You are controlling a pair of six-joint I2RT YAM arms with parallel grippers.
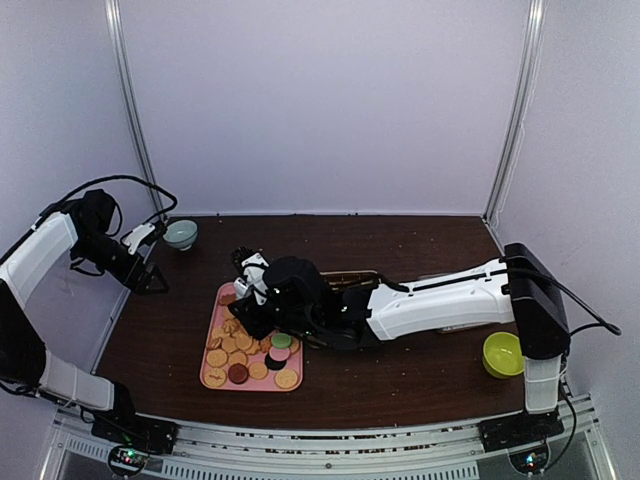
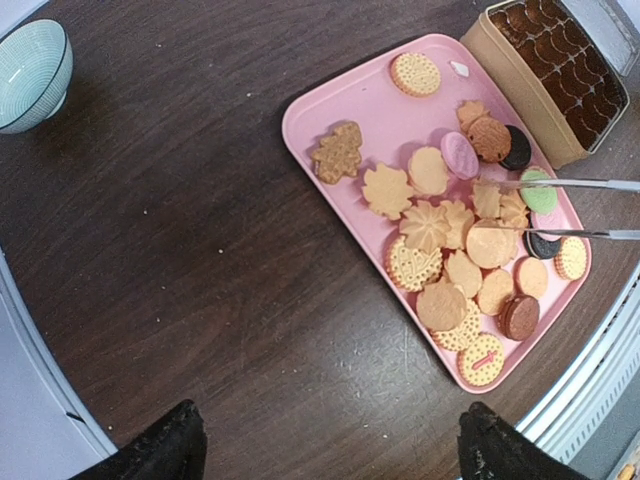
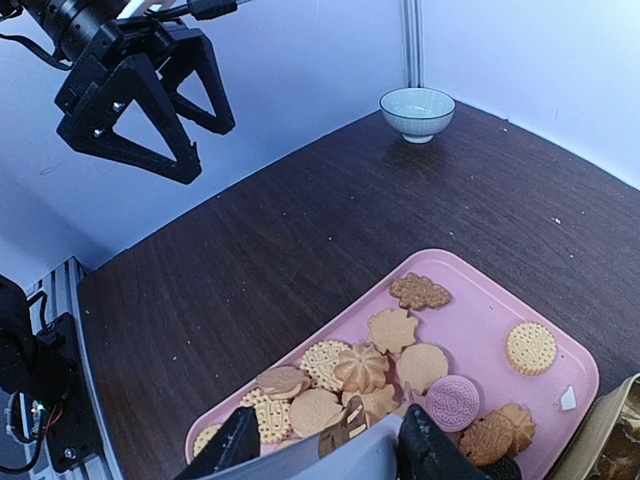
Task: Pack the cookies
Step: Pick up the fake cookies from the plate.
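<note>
The cookies (image 2: 440, 240) lie heaped on a pink tray (image 2: 330, 110) near the tabletop's front edge, directly beneath the right gripper (image 3: 330, 455). It clamps metal tongs (image 2: 580, 185), whose parted tips point across the tray's width over the pile. The left gripper (image 2: 335, 445) hangs wide open and empty by the left edge, well apart; the right arm is judged nearer.
</note>
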